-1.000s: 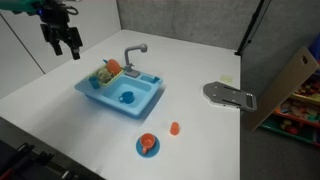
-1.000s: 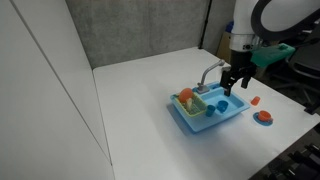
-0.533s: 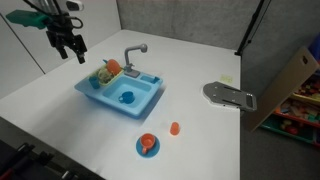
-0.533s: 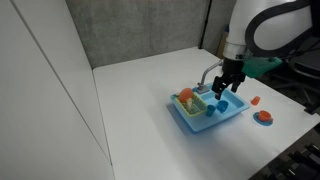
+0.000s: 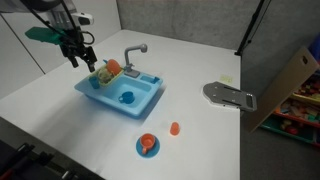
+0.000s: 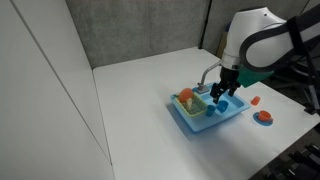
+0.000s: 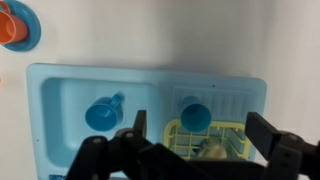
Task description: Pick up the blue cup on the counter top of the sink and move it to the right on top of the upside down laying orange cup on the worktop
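Your fingers [image 7: 115,150] stand wide apart and hold nothing. In the wrist view they frame the rack end of the sink [image 7: 100,75], and the blue cup [image 7: 193,115] shows between them on the sink's ribbed counter, just beside the basin. You cannot tell from that view whether a finger touches it. In both exterior views the fingers [image 5: 78,55] [image 6: 222,88] hang above the sink, next to the grey faucet [image 5: 133,55]. A blue mug [image 7: 103,112] lies in the sink's basin. A yellow basket [image 7: 178,135] sits just beside the cup, on the sink's rack. The orange cup [image 5: 175,128] [image 6: 255,100] stands on the worktop [image 5: 200,60], apart from the sink, near a blue saucer with an orange mug on it.
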